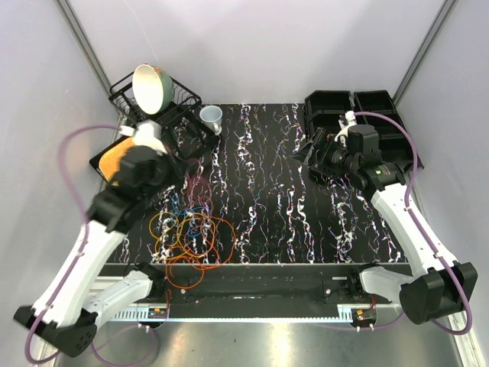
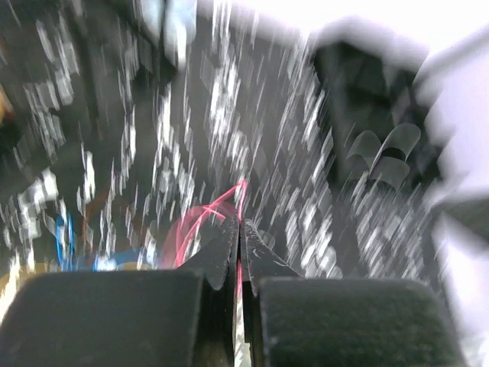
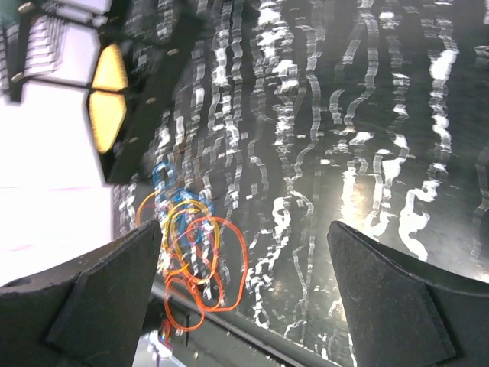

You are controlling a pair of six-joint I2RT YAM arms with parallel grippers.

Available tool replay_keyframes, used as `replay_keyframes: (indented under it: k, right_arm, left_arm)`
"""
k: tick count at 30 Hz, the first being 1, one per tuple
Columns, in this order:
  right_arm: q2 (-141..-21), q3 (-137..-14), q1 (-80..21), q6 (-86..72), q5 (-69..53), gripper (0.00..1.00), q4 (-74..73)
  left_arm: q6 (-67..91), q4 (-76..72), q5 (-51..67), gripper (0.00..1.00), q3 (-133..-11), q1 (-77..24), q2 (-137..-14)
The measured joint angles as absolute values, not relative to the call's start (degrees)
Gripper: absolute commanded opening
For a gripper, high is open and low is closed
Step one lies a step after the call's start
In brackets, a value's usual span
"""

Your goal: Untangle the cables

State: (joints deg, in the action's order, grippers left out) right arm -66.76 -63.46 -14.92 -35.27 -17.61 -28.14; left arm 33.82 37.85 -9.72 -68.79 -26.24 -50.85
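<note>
The cables (image 1: 192, 233) lie in a tangled pile of orange, yellow, blue and red loops on the near left of the black marbled table (image 1: 290, 214). Some orange loops hang over its front edge. My left gripper (image 1: 189, 165) hovers just behind the pile. In the blurred left wrist view it (image 2: 241, 223) is shut on a thin red cable (image 2: 200, 218) that runs down to the pile. My right gripper (image 1: 317, 157) stands open far to the right, holding nothing. Seen from the right wrist, the cables (image 3: 195, 252) lie well beyond my open right gripper (image 3: 244, 229).
A black wire rack (image 1: 183, 103) with a tilted bowl (image 1: 151, 86) stands at the back left, a small cup (image 1: 212, 116) beside it. An orange item lies on a dark tray (image 1: 103, 162) at the left. Black bins (image 1: 359, 107) sit at the back right.
</note>
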Motion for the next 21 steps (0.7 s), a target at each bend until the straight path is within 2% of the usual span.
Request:
replay_keyframes:
  k: [5,7,16,21]
  right_arm:
    - [-66.7,-63.5,-14.9,-34.3,-27.0,0.91,-24.7]
    - [-66.9,-63.4,-14.9,-34.5,-32.3,0.91,-22.5]
    - [-71.6,-52.1,-18.7,-42.8,-56.4,0.83,6.9]
    - [-77.1,-52.1,-25.3,-43.0,-62.8,0.76,13.5]
  left_arm:
    - [32.6,38.0,2.1,0.0,-54.7,-26.2,-53.3]
    - [32.3,38.5,5.8,0.0,-52.6,-26.3,-53.4]
    - [28.6,37.4,24.5,0.0,-55.1,-26.3,-56.6]
    - [27.2,36.9,33.5,0.0,-57.3,-26.3,-59.5]
